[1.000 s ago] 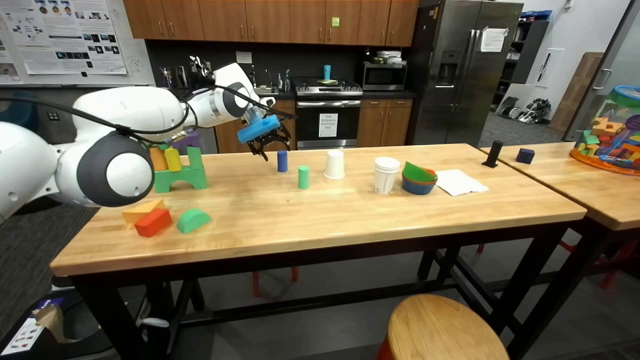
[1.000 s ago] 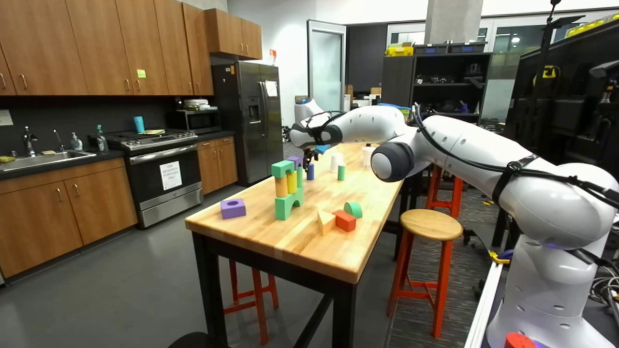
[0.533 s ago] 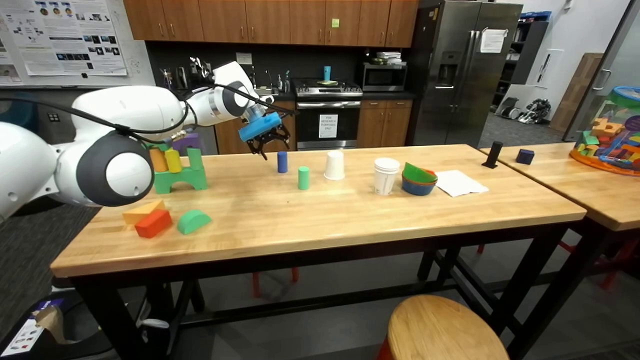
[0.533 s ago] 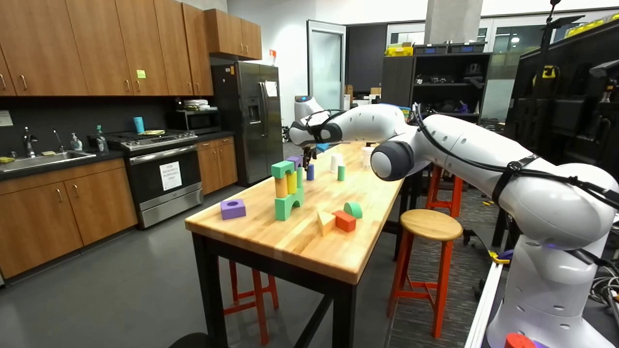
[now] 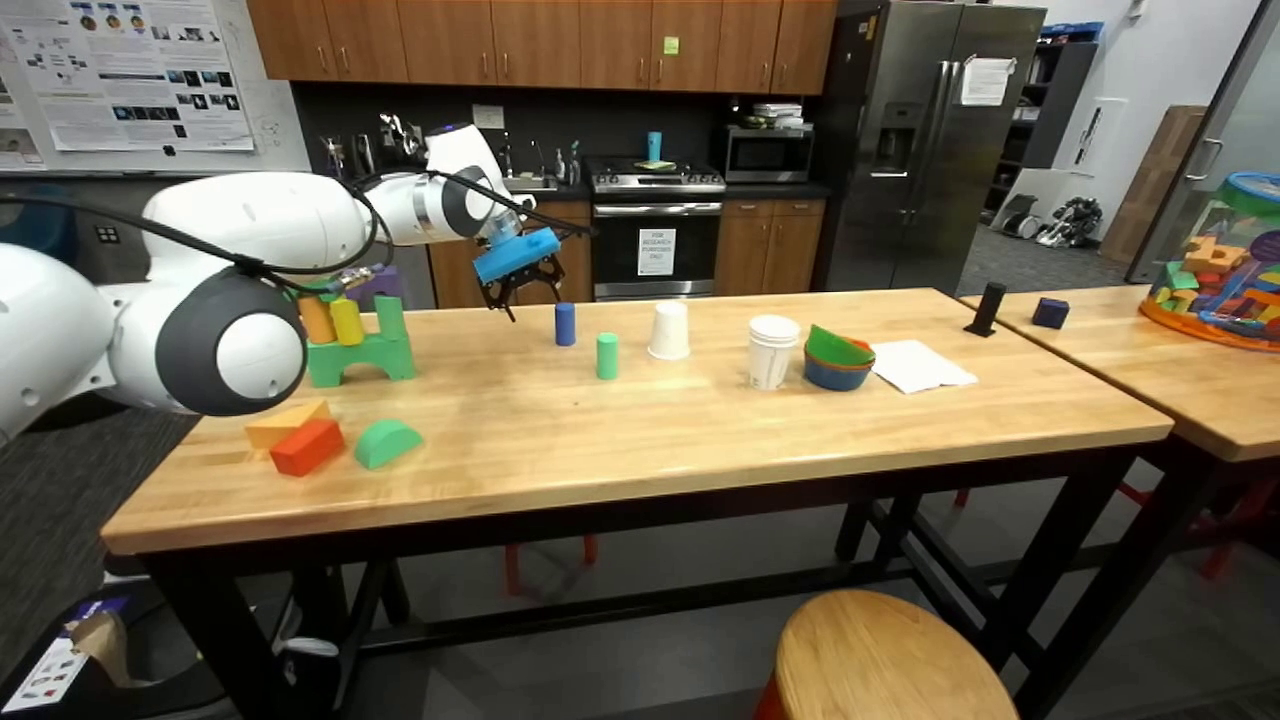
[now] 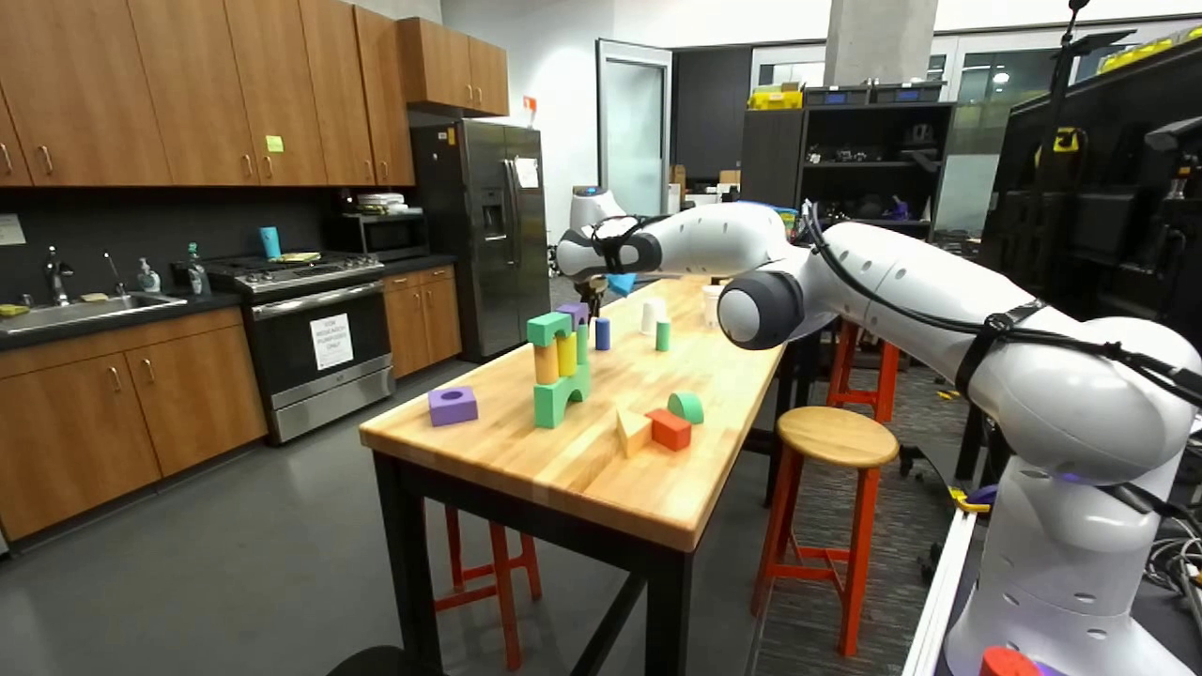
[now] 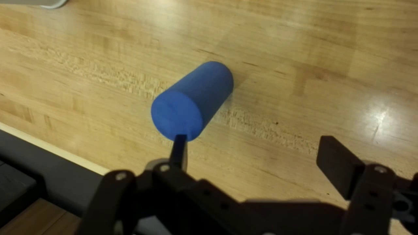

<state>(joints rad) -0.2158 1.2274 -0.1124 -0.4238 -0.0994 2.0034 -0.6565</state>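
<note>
gripper (image 5: pixel 536 308): shifted sideways vs. a sec ago, now farther fr. peg (image 5: pixel 565 326) in an exterior view.
peg-side finger (image 5: pixel 551 272): tip was over peg top; now ends abt. at peg's near edge.
far finger (image 5: pixel 497 292): swung same way, further fr. peg than b4.
tower (image 6: pixel 566 355): in an exterior view fingers hung clear of it, nr. peg; now lined up w/ its purple top (image 6: pixel 574 311), real gap can't tell.
wrist (image 6: pixel 580 255): slid along w/ gripper, same dir., off peg side.
sleeve (image 6: pixel 621 284): bit more blue showing nxt. to gripper.
elbow (image 5: pixel 260 355): dropped slightly, well behind gripper, in an exterior view.
cable (image 5: pixel 462 183): loop behind gripper hangs a bit diff. now.
</note>
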